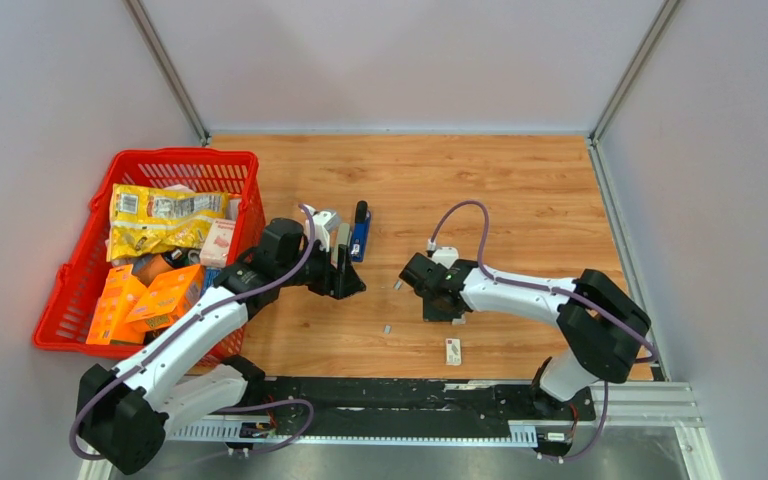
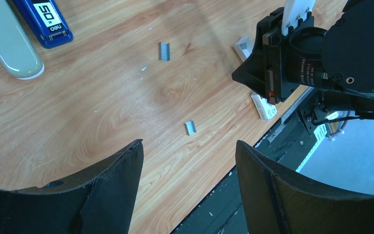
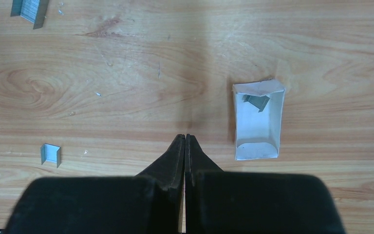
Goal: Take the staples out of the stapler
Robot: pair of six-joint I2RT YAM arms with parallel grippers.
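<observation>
A blue stapler point(image 1: 360, 236) lies on the wooden table, with a pale green stapler point(image 1: 325, 226) just left of it; both show at the top left of the left wrist view, the blue one point(image 2: 46, 19) and the pale green one point(image 2: 9, 44). Short grey staple strips lie loose on the wood point(image 2: 164, 51) point(image 2: 190, 127) point(image 3: 29, 9) point(image 3: 51, 154) point(image 1: 387, 327). My left gripper point(image 2: 189, 142) is open and empty, above the table beside the staplers point(image 1: 348, 280). My right gripper point(image 3: 185, 139) is shut on nothing, over bare wood left of a small open white box point(image 3: 257, 122).
The open white box holds a few staples point(image 3: 258, 101). A small white printed packet point(image 1: 453, 351) lies near the table's front edge. A red basket point(image 1: 185, 153) full of snack packs stands at the left. A black rail runs along the near edge.
</observation>
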